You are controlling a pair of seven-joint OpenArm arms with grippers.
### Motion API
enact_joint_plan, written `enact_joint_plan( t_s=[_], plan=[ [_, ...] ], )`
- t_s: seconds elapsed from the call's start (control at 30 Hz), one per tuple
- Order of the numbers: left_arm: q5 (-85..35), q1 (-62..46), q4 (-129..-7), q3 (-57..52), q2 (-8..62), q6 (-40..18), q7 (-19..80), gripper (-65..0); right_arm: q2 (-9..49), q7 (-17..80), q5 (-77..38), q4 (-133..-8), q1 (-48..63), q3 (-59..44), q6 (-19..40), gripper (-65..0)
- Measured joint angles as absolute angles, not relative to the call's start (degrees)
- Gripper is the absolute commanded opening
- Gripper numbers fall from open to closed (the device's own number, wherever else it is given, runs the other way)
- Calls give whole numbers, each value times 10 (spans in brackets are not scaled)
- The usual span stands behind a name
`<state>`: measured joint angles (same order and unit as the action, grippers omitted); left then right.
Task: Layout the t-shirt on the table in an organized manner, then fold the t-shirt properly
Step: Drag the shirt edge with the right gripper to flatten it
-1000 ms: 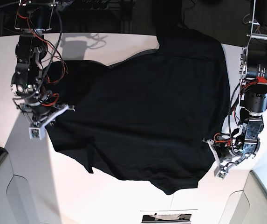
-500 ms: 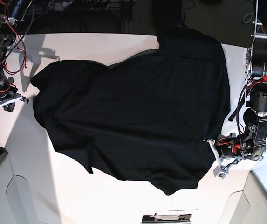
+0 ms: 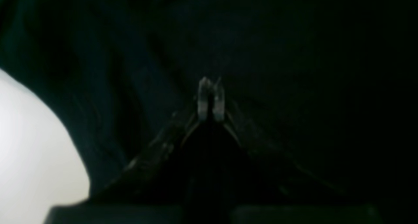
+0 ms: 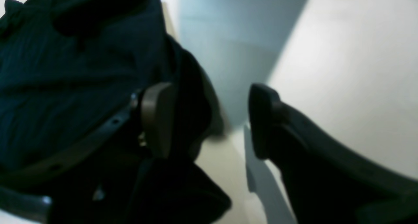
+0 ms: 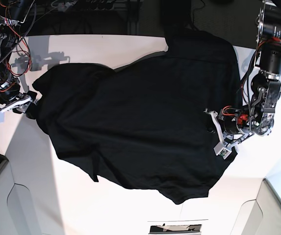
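Left hand [image 5: 217,133] pinched — t-shirt [image 5: 145,117] smothers table [image 5: 81,196].

Left arm reaching down from the far right corner of the table [image 5: 130,44], its wrist bent inward and the left gripper [image 5: 217,134] lying over the t-shirt [image 5: 145,122] near the right edge, jaws pressed together. Right arm at the left edge, forearm angled down from the far left corner, with the right gripper [image 4: 209,119] spread wide, both fingers in the air
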<state>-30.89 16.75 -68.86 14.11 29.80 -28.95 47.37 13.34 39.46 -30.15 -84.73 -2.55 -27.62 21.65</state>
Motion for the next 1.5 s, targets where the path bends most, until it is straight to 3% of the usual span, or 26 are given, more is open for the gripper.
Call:
enact_joint_plan(
  t_s=[0.27,0.33,0.43,0.47,0.7,1.03,1.07,1.13,1.2,1.5],
  plan=[
    [-303,132,-694,138,298,-288,434,-650,133,364,-290,-734,-86,-216,220,-294],
    [-303,128,-694,138,298,-288,427,-650,133,347,-284,-717,-95,-205,221,-383],
    [-296,127,-695,137,298,-288,426,-650,133,334,-275,-712,-92,-202,221,-617],
    [-289,127,-695,138,298,-288,421,-650,133,334,-276,-712,-91,-202,221,-650],
    [-242,126,-697,138,297,-295,404,-650,131,367,-272,-766,-91,-277,256,-650],
    [-234,138,-628,137,295,-292,321,-650,133,470,-385,-870,-76,-397,298,-650],
    [-234,138,-625,136,295,-292,317,-650,133,469,-395,-872,-68,-398,301,-588],
    [-218,138,-624,136,295,-292,309,-650,133,467,-394,-873,-55,-400,296,-368],
    [-191,142,-624,136,295,-290,309,-650,133,466,-396,-873,-46,-402,296,-244],
    [-90,173,-608,139,327,-264,348,-650,133,465,-399,-873,-43,-411,296,-236]
  ],
)
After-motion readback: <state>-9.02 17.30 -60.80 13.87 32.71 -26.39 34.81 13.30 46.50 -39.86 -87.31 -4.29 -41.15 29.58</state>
